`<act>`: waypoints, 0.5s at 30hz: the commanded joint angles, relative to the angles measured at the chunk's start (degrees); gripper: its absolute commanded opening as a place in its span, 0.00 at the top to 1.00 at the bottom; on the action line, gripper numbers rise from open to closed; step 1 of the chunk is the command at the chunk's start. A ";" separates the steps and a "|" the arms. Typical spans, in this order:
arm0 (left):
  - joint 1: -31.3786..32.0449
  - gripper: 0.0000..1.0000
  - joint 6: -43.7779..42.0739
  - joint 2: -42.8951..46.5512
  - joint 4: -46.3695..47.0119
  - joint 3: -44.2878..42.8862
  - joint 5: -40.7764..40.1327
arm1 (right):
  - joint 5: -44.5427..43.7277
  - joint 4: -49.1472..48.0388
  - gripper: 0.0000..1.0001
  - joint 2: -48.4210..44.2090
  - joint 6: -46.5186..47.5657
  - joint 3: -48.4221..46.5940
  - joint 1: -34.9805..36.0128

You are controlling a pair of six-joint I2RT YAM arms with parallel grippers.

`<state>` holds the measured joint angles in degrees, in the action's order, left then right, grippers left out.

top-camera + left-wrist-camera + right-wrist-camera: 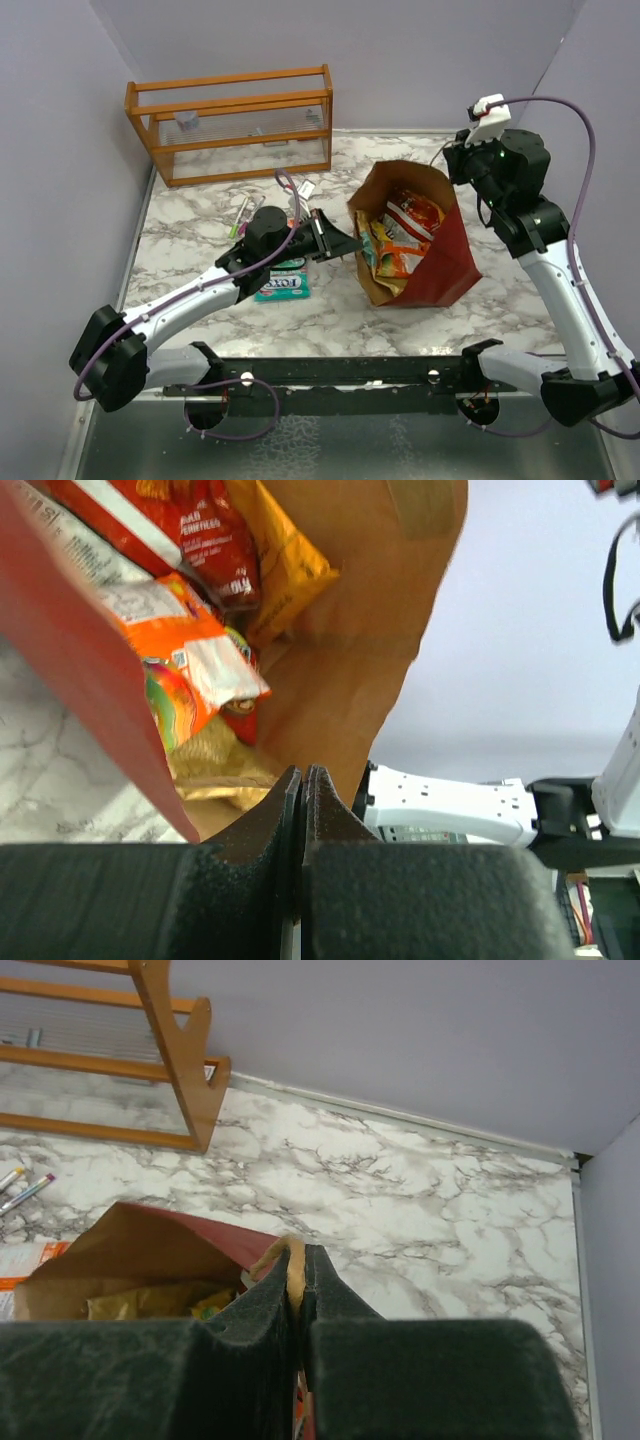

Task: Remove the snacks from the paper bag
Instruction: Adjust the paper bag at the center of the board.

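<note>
Top external view shows us the bag (pixel 448 262) sitting open on the table (pixel 180 240), snacks (pixel 402 238) inside, one teal packet (pixel 283 281) beside it. Our right gripper (pixel 302 1260) is clamped on its cord handle (pixel 270 1251). Our left gripper (pixel 302 785) is closed at the rim; whether on paper, we cannot tell.

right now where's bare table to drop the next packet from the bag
Widest bare marble: the table strip from the paper bag to the near edge, right of the teal packet. Also the far strip behind the bag, right of the rack. Crowded: pens and the left tool fill the gap left of the bag.
</note>
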<state>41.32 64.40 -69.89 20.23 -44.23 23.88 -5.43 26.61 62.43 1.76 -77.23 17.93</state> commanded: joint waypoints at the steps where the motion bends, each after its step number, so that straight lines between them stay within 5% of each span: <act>1: 2.55 1.00 -1.15 6.06 -1.23 1.95 -4.49 | 11.62 -3.62 0.98 2.30 -2.58 -4.99 -0.18; 9: 5.64 1.00 -3.41 13.36 -9.89 7.18 -8.69 | 20.24 -0.90 0.98 0.53 -8.82 -1.07 -0.18; 11: 5.65 0.90 -5.09 15.26 -14.64 7.04 -10.71 | 21.45 -0.69 0.98 -0.37 -9.02 -0.37 -0.18; 15: 5.69 0.54 -11.84 16.34 -26.83 0.91 -14.75 | 22.57 -0.59 0.98 -1.76 -9.09 1.03 -0.18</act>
<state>46.74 59.64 -55.37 5.43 -37.47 14.94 13.41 27.53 62.98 -5.85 -77.14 17.67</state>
